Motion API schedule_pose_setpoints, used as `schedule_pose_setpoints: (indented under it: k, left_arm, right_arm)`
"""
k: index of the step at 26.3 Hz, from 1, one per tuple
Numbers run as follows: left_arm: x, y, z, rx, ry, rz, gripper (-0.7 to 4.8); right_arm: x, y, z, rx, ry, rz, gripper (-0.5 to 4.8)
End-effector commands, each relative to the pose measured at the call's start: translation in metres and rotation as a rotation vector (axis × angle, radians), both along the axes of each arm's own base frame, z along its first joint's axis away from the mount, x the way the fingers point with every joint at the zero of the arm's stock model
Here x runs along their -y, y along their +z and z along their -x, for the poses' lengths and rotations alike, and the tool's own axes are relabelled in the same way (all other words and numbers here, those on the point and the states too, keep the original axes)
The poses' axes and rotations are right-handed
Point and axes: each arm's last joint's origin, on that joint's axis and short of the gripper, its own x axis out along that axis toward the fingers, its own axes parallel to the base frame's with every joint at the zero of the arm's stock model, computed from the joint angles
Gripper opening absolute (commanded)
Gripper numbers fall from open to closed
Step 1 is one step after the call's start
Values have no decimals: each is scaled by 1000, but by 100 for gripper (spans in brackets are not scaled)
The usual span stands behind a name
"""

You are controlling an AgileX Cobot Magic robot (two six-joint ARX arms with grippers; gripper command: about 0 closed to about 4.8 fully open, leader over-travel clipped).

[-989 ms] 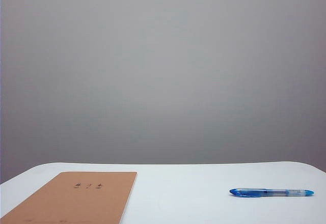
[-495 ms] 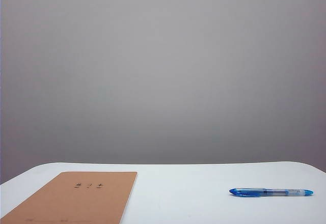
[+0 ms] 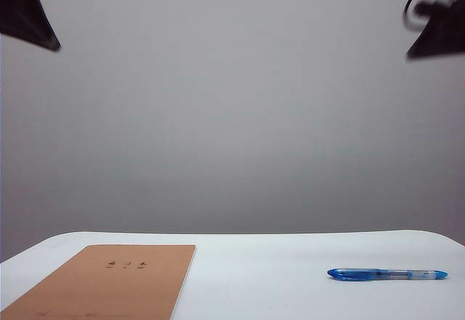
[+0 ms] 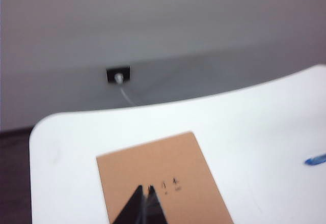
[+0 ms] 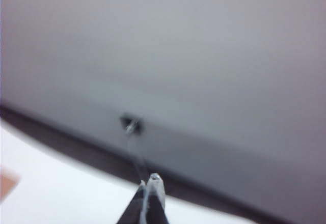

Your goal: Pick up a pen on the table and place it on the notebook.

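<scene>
Going across the exterior view from the left: the left gripper is hanging up in the top left corner as a dark blurry shape, high above the table and not touching anything. In its own wrist view the left gripper is showing its two dark fingers pressed together to a point, so it's closed with nothing in it, and it's pointing over the notebook.

Below that, the notebook is lying flat on the left part of the white table, tan cover up, with a few small dark printed characters on it.

Moving right, the pen is sitting on the table well apart from the notebook, lying sideways, darker thick end toward the notebook and clear barrel pointing to the right edge. Only its blue tip is peeking in at the edge of the left wrist view.

Up in the top right corner the right gripper is hovering, dark and blurred, far above the pen. The right gripper is also pinched shut and empty in its wrist view, aiming past the table's far edge at the grey wall.
</scene>
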Motion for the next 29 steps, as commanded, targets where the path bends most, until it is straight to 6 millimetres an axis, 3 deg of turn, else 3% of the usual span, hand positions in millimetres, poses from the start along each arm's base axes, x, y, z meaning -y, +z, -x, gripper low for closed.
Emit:
schedule_pose_setpoints:
  k: [1, 9, 14, 19, 20, 21, 23, 26, 29]
  left_arm:
    - [16, -4, -2, -12, 21, -51, -5]
    - [67, -11, 12, -48, -69, -109, -5]
    - [84, -16, 12, -53, -120, -118, -5]
    - [87, -19, 11, -67, -157, -111, -5]
    - [88, -19, 11, -74, -175, -96, -5]
    - [87, -19, 11, -74, -176, -100, -5]
    - [88, -20, 11, -77, -185, -99, -5]
    - [90, -19, 12, -86, -260, -66, -5]
    - [90, -20, 13, -81, -304, -71, -5]
  right_arm:
    - [-1, -19, -27, -99, 91, 19, -1]
    - [-8, -74, -56, -237, 260, 259, -1]
    - [-28, -108, -53, -314, 431, 454, -1]
    - [-52, -139, -43, -408, 629, 631, 0]
    - [-57, -143, -42, -425, 652, 625, 13]
    - [-62, -146, -40, -441, 681, 629, 92]
    - [-67, -148, -38, -438, 725, 651, 174]
    - [-76, -149, -35, -441, 761, 692, 203]
    - [-82, -149, -33, -452, 766, 725, 278]
